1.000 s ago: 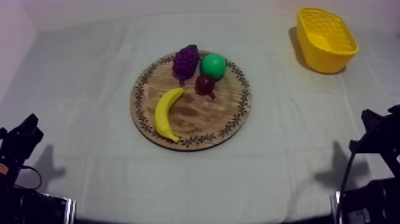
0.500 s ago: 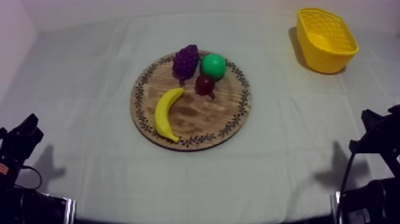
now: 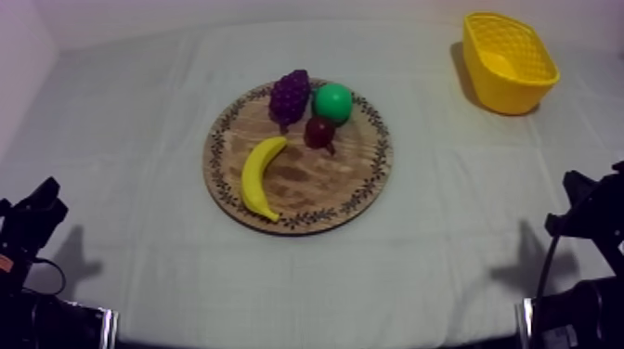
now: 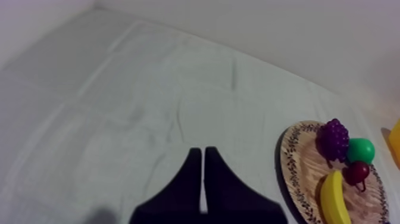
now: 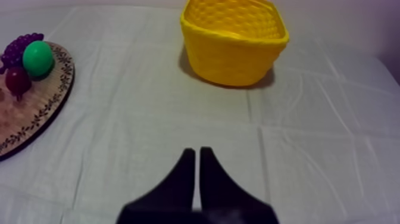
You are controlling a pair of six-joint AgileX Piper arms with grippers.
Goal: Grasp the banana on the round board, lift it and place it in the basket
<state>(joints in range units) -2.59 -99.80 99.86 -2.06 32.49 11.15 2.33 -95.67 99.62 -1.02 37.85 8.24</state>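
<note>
The banana (image 3: 261, 176) lies flat on the left half of the wooden board (image 3: 357, 190). The yellow basket (image 3: 509, 93) stands well apart, at the far right of the desk (image 3: 130, 111). The left end effector (image 4: 202, 152) and right end effector (image 5: 197, 152) are each pressed together, empty. The banana is judged light, rigid and smooth; grip across its curved middle.

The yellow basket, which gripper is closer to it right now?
Right. The right gripper sits with the yellow basket ahead of it. The left gripper sits at the opposite side, with the wooden board between it and the basket.
</note>
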